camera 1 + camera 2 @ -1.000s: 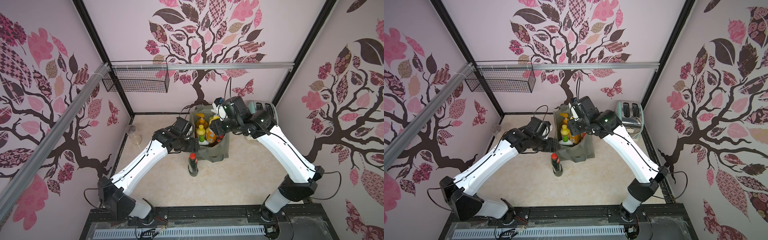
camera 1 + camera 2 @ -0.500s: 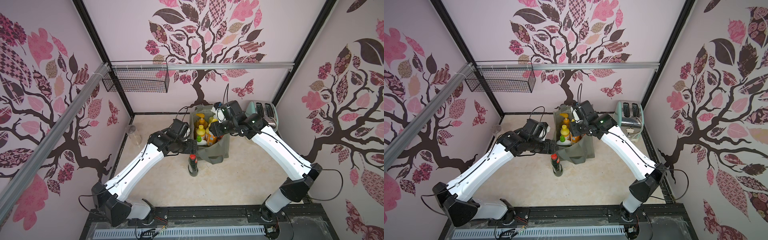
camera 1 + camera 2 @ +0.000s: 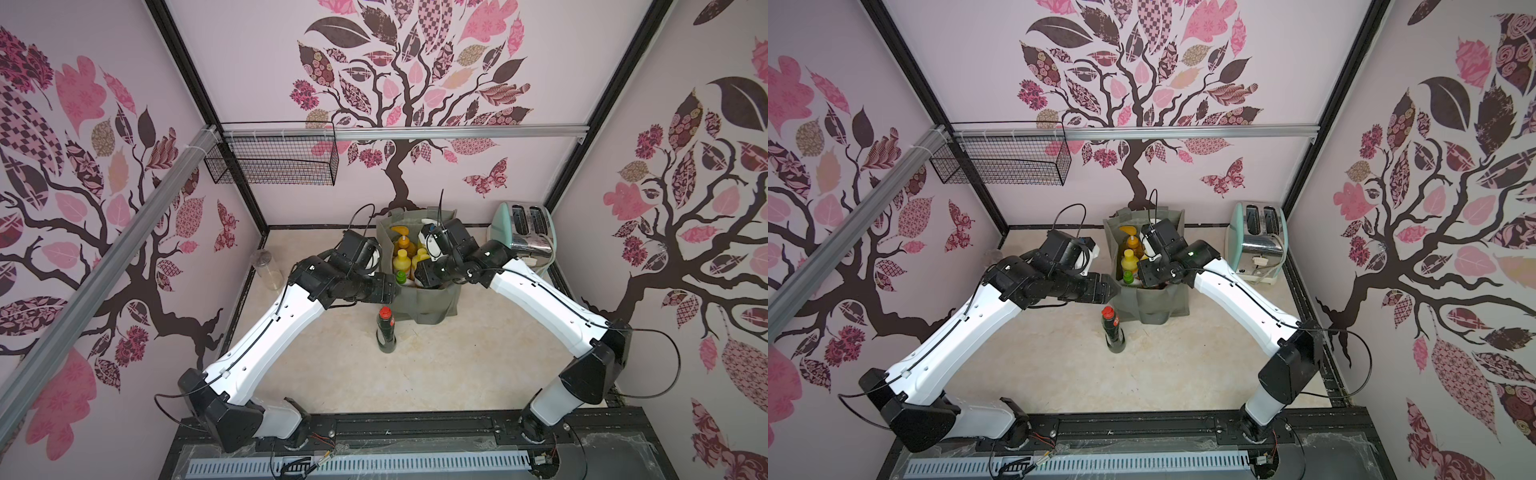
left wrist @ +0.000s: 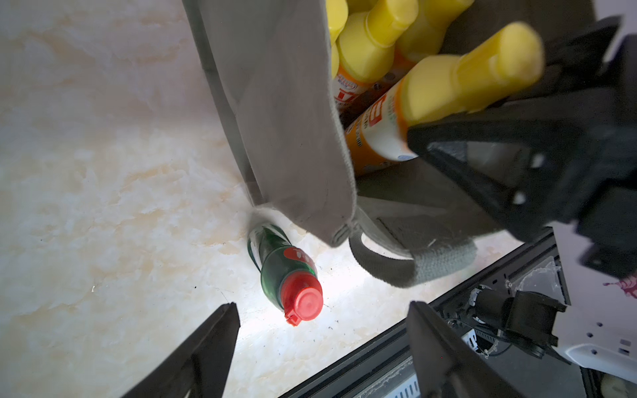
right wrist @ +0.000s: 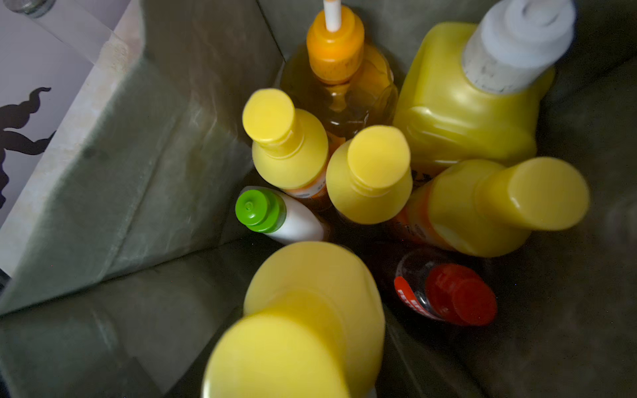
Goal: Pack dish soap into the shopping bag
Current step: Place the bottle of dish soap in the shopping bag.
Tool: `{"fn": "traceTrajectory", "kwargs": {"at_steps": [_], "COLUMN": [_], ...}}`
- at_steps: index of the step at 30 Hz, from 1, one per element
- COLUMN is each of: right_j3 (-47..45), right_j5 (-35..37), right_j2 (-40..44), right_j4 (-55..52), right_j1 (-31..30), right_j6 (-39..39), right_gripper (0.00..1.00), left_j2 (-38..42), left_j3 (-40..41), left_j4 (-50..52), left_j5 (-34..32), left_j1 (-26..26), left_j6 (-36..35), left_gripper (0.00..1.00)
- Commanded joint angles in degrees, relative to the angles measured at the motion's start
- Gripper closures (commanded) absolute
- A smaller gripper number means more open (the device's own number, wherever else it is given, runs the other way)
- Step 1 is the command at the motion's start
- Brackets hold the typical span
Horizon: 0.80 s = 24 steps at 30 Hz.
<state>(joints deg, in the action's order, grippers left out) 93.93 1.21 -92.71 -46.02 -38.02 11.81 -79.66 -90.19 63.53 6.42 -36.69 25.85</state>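
The shopping bag (image 3: 436, 303) is standing soft-walled beneath the right gripper (image 4: 427, 124), which is clamping a small yellow bottle (image 4: 458, 75), tilted at the bag's mouth. Seven bottles are crowding below it, so pushing down onto their caps is risking a jam or a buckled wall. The left gripper (image 4: 322, 348) is hanging wide and empty above the dark red-capped bottle (image 4: 287, 275), upright just outside the bag and easily toppled. Tree-patterned walls are enclosing the marbled table (image 3: 332, 365).
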Motion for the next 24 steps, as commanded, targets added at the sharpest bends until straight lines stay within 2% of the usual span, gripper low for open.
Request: {"fn": "traceTrajectory", "kwargs": {"at_steps": [1,8,12,17,24], "right_j3": [-1.07,-6.48,-8.34,-9.73,-11.26], "right_j5": [2.21,1.69,1.65,1.68,1.82], "right_j2": [2.44,2.27,1.48,0.36,-0.02], "right_j4": [6.54,10.65,11.85,12.51,12.10], "right_j1": [1.02,1.44,1.89,2.43,2.72], "right_j6": [0.59,2.44,3.25,3.87,4.49], "right_gripper": [0.89,0.83,0.79,0.64,0.51], "left_j2": [0.02,0.64,1.02,1.46,1.05], "left_j3": [-4.31,-11.28,-12.14,-11.07,-10.57], "left_j4": [1.01,2.92,3.65,4.16,4.55], "left_j5": [0.53,-0.54,0.49,2.39,3.86], "left_j1": [-0.14,0.75,2.49,4.79,6.32], "left_j6": [-0.60,0.19,0.69,0.78,1.22], "left_gripper": [0.18,0.20,0.21,0.21,0.21]}}
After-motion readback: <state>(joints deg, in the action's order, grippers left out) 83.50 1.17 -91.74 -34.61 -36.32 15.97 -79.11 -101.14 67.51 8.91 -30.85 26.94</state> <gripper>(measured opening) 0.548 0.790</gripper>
